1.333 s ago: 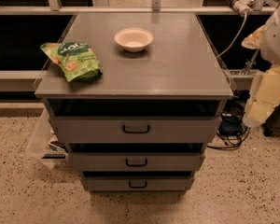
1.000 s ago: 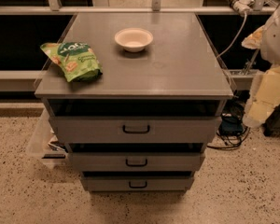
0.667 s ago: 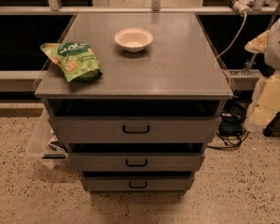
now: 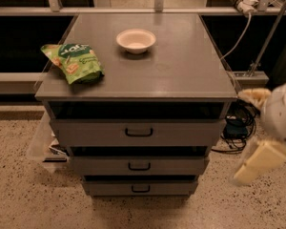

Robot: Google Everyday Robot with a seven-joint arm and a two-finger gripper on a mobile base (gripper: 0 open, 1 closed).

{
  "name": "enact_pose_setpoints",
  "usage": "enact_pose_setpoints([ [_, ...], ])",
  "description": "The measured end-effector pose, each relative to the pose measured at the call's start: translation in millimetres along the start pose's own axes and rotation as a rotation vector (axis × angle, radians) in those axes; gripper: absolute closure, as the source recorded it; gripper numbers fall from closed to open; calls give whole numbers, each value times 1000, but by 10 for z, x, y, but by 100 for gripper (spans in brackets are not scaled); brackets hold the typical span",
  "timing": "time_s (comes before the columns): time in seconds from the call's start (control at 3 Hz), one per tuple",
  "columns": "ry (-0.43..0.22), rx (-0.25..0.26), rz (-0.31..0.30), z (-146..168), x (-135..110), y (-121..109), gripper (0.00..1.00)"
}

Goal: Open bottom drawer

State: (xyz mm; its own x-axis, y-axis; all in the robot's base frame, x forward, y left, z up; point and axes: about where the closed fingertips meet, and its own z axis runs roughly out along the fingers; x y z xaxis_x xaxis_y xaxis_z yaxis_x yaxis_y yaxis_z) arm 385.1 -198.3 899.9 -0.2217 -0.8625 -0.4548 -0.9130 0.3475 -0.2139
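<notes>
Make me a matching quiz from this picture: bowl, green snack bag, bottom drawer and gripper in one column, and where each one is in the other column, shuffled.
1. bowl
2. snack bag
3. bottom drawer
4. gripper

A. lowest front of the cabinet, near the floor
B. right edge of view, beside the cabinet
C. cabinet top, back centre
D. cabinet top, left side

Pairs: 1-C, 2-D, 3-A, 4-B
</notes>
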Motion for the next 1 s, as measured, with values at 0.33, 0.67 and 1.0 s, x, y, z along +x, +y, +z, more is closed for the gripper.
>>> enact_pose_setpoints([
  [0.33,-156,-48,124,660,136,412,0],
  [0.67,-226,-149,324,1597,582,823,0],
  [1.0,-215,-225,396,2030,858,1177,0],
])
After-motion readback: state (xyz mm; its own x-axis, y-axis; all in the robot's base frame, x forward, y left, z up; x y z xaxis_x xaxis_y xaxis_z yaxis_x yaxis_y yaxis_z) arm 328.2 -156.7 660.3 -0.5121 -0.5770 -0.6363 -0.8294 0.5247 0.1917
